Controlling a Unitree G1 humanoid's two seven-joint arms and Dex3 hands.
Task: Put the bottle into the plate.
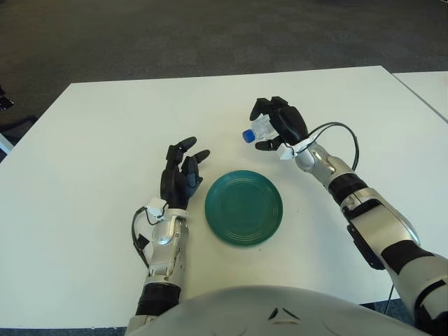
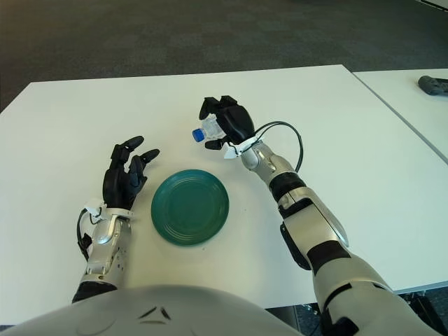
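**Right hand grips a small bottle beyond a green plate**

Left eye view: a white table (image 1: 84, 140) fills the frame; a round green plate (image 1: 243, 208) lies flat near its front edge; the right hand (image 1: 280, 122) is beyond the plate and slightly to its right, black fingers curled around a small clear bottle (image 1: 257, 129); the bottle lies nearly level, long axis running left to right, blue cap (image 1: 248, 136) pointing toward the robot's left and a little downward; the left hand (image 1: 182, 175) shows just left of the plate, fingers spread and holding nothing.

Right eye view: the same layout; the bottle (image 2: 208, 129) is clasped in the right hand (image 2: 229, 123) beyond the plate (image 2: 190, 206), apart from it, cap leading left; the left hand (image 2: 127, 173) shows left of the plate, fingers loose; a dark object (image 2: 435, 85) lies on a neighbouring table at far right.
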